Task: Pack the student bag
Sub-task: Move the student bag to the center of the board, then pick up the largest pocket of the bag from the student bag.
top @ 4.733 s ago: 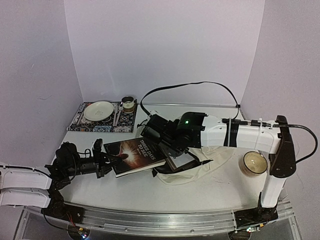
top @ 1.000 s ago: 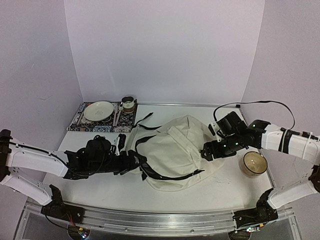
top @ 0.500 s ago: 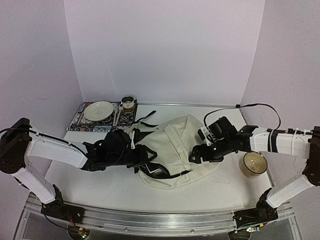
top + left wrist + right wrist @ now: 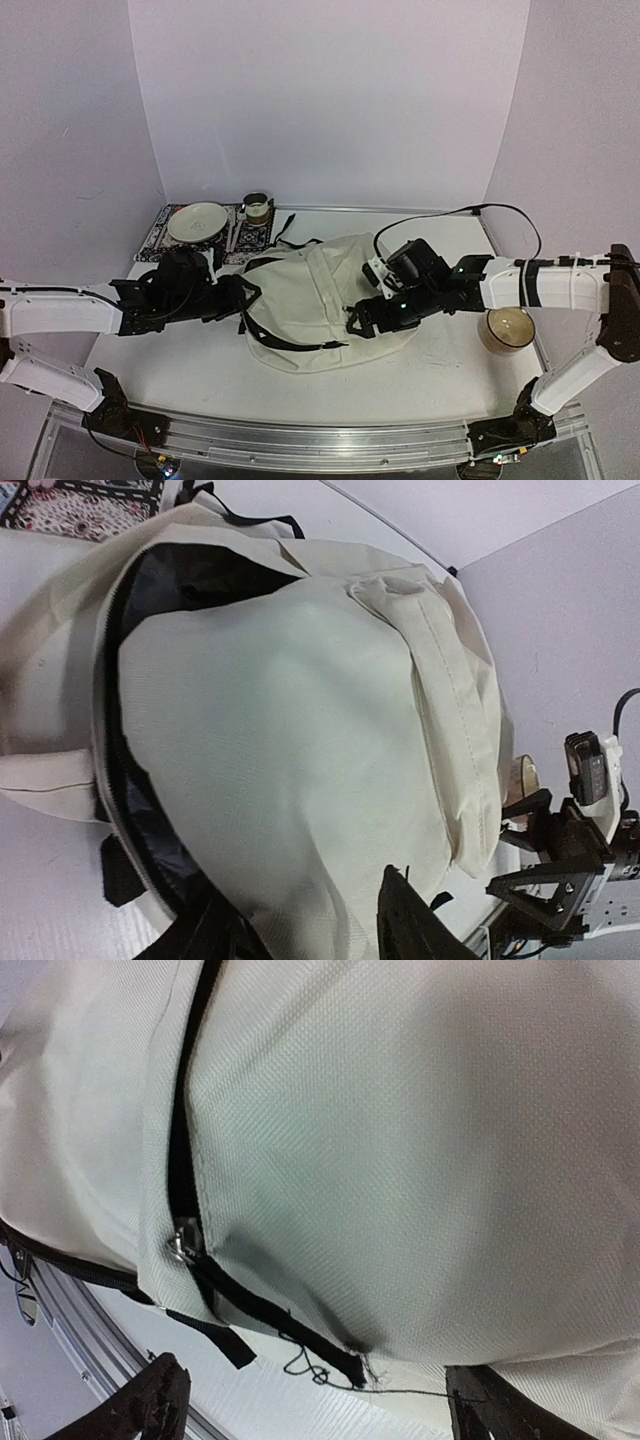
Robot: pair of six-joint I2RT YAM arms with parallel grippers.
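Behind and to the left of the student bag, a patterned mat carries a plate and a cup. The left jaws reach the bag's left edge. Their fingers stand on either side of the cream fabric, but I cannot tell whether they pinch it. The bag lies flat in the middle of the bench, its black zipper gaping on the left so the dark lining shows. The right jaws, spread wide apart, hang over the bag's right part, above a zipper pull. A round bowl stands to the right of the bag.
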